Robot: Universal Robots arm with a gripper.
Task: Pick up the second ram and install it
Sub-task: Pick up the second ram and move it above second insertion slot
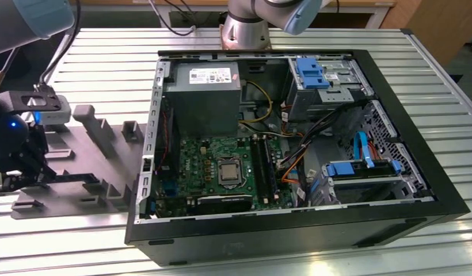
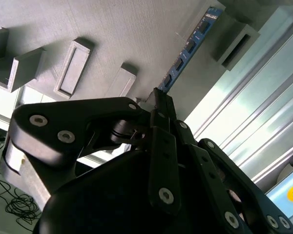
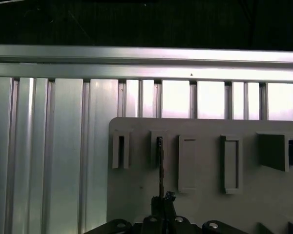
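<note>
The second ram point(image 1: 71, 176) is a thin dark stick standing on edge over the grey moulded tray point(image 1: 105, 167) at the exterior view's left. My gripper point(image 1: 42, 177) is at the stick's end, shut on it. In the second wrist view the black fingers point(image 2: 161, 126) meet at the ram point(image 2: 188, 48), whose chips run away from the gripper point(image 2: 158, 97) over the tray point(image 2: 127, 29). In the first wrist view the ram point(image 3: 160, 165) shows edge-on, from the gripper point(image 3: 163, 199) to a raised block of the tray point(image 3: 136, 195). I cannot tell whether the stick rests in the tray or hangs just above it.
An open black computer case point(image 1: 297, 230) lies in the middle of the ribbed metal table point(image 1: 105, 57). Inside are the green board point(image 1: 197, 167) with its long black slots point(image 1: 263, 167), a grey power supply point(image 1: 201, 86), blue drive brackets point(image 1: 309, 72) and loose cables. An arm base point(image 1: 247, 29) stands behind the case.
</note>
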